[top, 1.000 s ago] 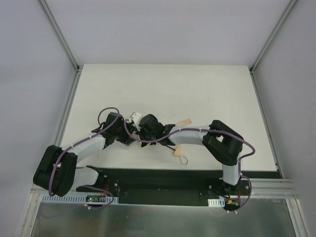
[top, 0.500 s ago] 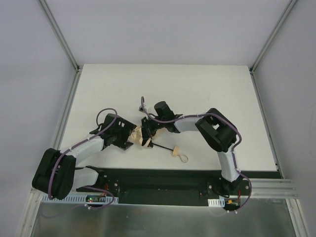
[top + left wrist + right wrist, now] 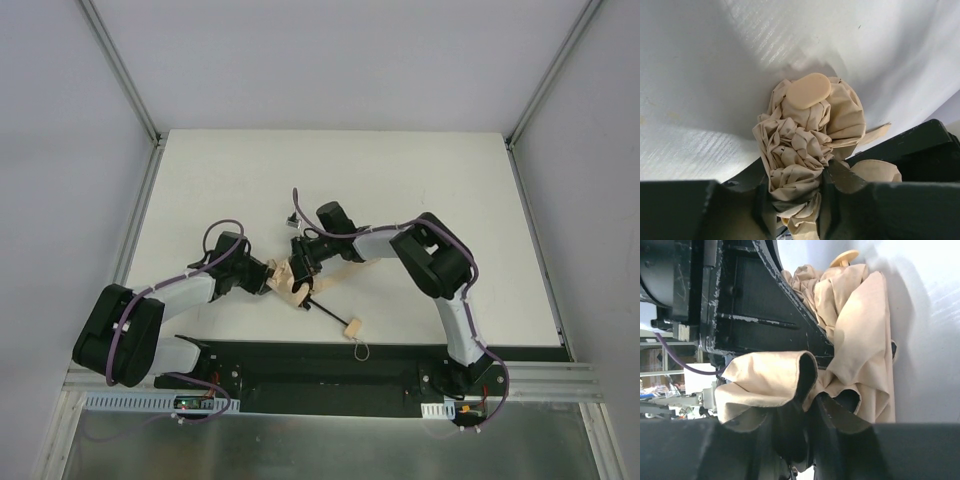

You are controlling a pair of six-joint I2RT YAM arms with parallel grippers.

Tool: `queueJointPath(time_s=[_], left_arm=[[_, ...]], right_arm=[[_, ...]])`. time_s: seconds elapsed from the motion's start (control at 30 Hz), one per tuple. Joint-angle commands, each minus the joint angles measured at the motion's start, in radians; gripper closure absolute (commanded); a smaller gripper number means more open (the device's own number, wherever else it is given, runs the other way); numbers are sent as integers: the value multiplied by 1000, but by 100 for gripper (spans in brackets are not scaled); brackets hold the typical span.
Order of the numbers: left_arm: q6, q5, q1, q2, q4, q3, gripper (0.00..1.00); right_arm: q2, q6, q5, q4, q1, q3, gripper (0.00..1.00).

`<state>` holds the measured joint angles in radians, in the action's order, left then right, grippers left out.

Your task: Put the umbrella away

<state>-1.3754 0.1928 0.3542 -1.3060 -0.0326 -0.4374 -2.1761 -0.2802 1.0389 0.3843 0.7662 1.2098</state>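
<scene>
The umbrella (image 3: 291, 281) lies near the middle front of the table (image 3: 400, 180), its tan canopy (image 3: 800, 150) crushed into a soft, matte wad of tight creases. In the right wrist view the cloth (image 3: 860, 335) hangs in broader, smoother folds with dark hollows. A pale oval cap (image 3: 807, 91), smooth and hard-looking, sits at the far end of the wad. A thin dark shaft (image 3: 325, 311) runs out toward the near edge to a small pale knob (image 3: 351, 326) with a thin loop (image 3: 361, 350) beyond it.

My left gripper (image 3: 796, 192) is clamped on the bunched fabric, and my right gripper (image 3: 800, 430) is pinched on a fold of it. The two meet at the bundle from opposite sides. My left arm reaches in low from the near left. My right arm bends sharply at its elbow on the right, with its forearm pointing left.
</scene>
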Motion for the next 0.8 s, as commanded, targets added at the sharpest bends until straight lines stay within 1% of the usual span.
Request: queueJointPath(time_s=[0.0, 0.03, 0.07, 0.1, 0.13, 0.17, 0.23, 0.3, 0.37, 0.4, 0.5, 0.53, 0.6, 0.67, 0.7, 0.77], left_arm=[[73, -92, 19, -33, 77, 37, 100], [73, -92, 20, -30, 83, 34, 100], [73, -92, 20, -27, 94, 32, 100], [70, -92, 20, -22, 106, 31, 100], [68, -90, 20, -21, 115, 28, 100], [68, -89, 20, -16, 126, 25, 100], [75, -90, 20, -12, 151, 11, 100], [72, -99, 20, -9, 190, -7, 100], [68, -92, 20, -10, 214, -18, 100], [62, -86, 20, -12, 226, -21, 100], [48, -72, 20, -15, 241, -27, 100], [55, -75, 20, -19, 250, -35, 100], [59, -81, 20, -25, 269, -49, 100], [59, -75, 20, -38, 280, -55, 100], [55, -73, 20, -42, 280, -57, 100], [53, -61, 20, -52, 284, -61, 100]], right_arm=[[48, 161, -190, -458, 24, 37, 63], [85, 199, -241, -517, 24, 54, 59], [122, 228, -305, -568, 22, 63, 51], [162, 248, -366, -605, 25, 71, 39], [200, 272, -407, -643, 25, 83, 32], [231, 323, -469, -700, 28, 100, 29], [297, 392, -619, -797, 47, 125, 28], [360, 433, -710, -849, 74, 132, 28], [416, 467, -821, -858, 128, 122, 27], [439, 489, -902, -869, 160, 123, 27], [515, 513, -1100, -842, 266, 112, 27], [545, 519, -1129, -820, 298, 109, 27], [575, 541, -1119, -760, 341, 99, 27], [581, 552, -1050, -688, 361, 94, 26], [573, 559, -1001, -647, 366, 93, 25], [535, 581, -969, -607, 369, 109, 23]])
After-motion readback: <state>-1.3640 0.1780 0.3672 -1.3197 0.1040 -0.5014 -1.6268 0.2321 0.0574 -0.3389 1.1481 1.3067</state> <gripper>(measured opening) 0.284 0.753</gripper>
